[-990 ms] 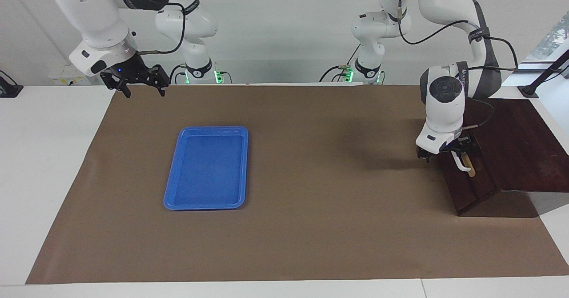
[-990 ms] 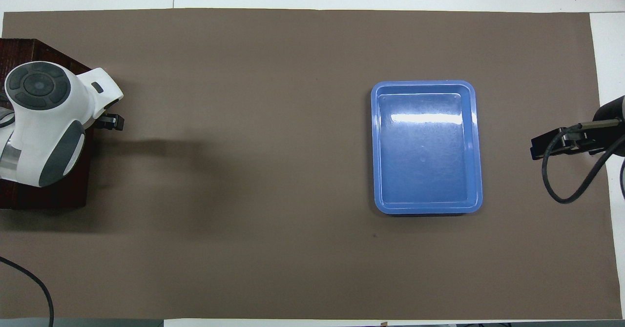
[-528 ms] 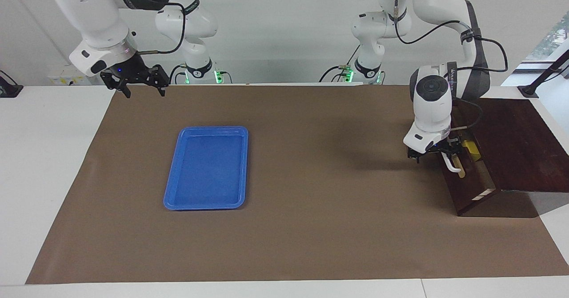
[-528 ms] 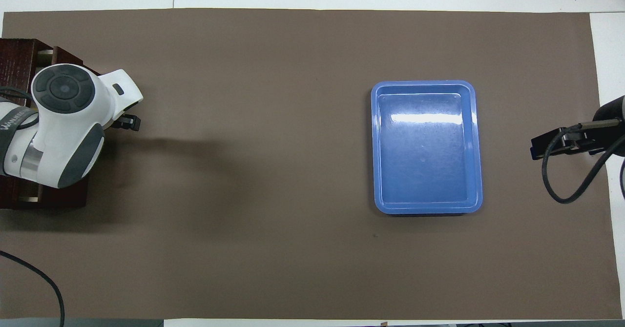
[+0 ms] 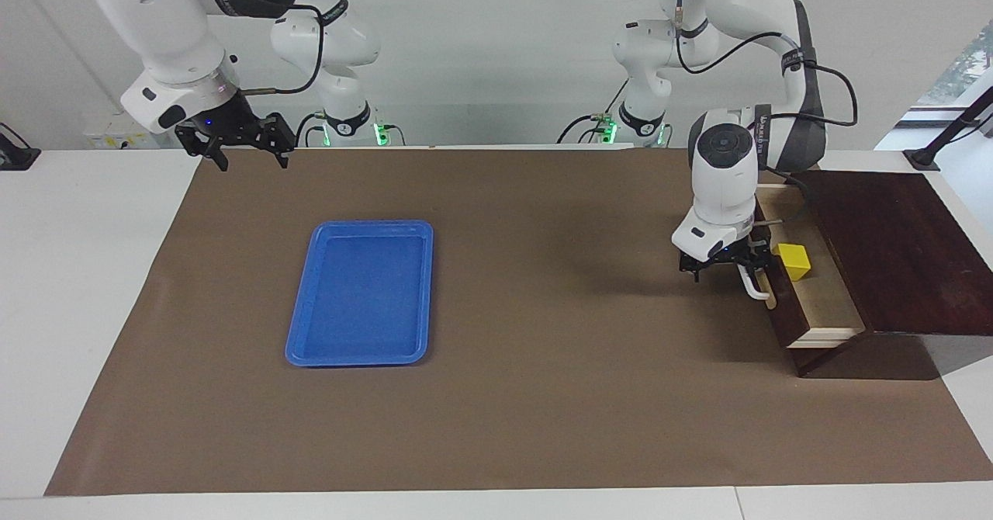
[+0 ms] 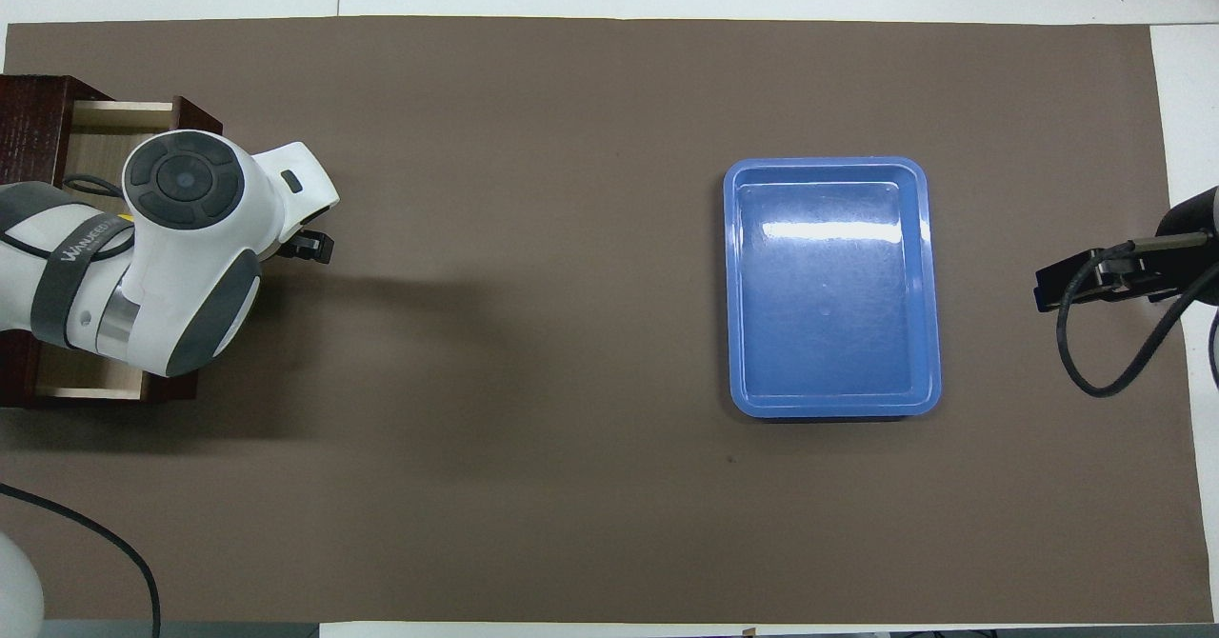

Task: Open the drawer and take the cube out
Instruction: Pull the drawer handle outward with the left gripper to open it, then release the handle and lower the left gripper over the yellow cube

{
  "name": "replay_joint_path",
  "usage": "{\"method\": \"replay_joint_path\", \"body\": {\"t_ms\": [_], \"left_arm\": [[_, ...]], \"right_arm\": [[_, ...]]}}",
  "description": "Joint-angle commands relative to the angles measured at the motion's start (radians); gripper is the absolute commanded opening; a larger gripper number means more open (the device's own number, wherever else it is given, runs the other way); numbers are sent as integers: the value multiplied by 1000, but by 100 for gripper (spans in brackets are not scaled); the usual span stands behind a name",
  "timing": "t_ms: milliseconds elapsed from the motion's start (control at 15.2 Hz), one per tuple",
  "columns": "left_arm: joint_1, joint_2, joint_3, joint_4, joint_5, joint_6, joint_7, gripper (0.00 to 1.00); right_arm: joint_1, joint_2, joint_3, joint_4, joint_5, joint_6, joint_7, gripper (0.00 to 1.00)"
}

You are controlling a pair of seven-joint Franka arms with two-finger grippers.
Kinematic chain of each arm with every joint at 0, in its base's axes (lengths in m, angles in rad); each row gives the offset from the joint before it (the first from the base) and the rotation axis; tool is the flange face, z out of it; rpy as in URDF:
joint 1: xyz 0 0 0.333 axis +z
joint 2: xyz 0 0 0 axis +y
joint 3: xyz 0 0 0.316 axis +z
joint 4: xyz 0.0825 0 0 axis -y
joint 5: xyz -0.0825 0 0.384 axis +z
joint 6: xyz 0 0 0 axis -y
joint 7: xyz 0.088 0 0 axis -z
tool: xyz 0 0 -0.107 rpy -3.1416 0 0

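Cube (image 5: 794, 261) lies in drawer (image 5: 822, 303) beside left gripper (image 5: 737, 272) at its handle (image 5: 751, 282).

The bench (image 5: 77, 272) is white, and a big brown mat (image 5: 543, 396) covers most of its top. A flat blue tray (image 5: 361, 293) lies on the mat, toward the right arm's end. A dark wooden box (image 5: 892, 264) sits at the left arm's end, partly on the mat, with its drawer (image 5: 826, 303) pulled out over the mat.

Facing camera looks high across the table (image 5: 116, 287) toward the robots; overhead looks steeply down, both sharing it
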State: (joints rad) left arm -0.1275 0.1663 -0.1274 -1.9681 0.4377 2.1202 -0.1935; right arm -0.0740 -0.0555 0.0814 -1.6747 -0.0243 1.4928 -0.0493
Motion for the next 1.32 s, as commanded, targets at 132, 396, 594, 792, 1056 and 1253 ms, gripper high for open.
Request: {"method": "replay_joint_path", "body": {"t_ms": [132, 396, 594, 792, 1056, 1253], "left_arm": [[-40, -18, 5, -9, -28, -23, -4, 100], [-38, -18, 5, 34, -28, -92, 15, 100], [-40, -5, 5, 147, -48, -221, 37, 100], [-38, -4, 6, 262, -140, -311, 42, 100], [0, -11, 26, 368, -301, -394, 20, 100], [75, -7, 42, 439, -367, -450, -90, 100]], "right_arm": [[-15, -17, 8, -13, -3, -3, -26, 100], [-15, -17, 8, -13, -3, -3, -26, 100], [-15, -17, 8, -13, -3, -3, -26, 100], [-15, -17, 8, -13, -3, -3, -26, 100], [-15, -17, 6, -13, -3, -3, -26, 100], [-15, -17, 8, -13, -3, -3, -26, 100]]}}
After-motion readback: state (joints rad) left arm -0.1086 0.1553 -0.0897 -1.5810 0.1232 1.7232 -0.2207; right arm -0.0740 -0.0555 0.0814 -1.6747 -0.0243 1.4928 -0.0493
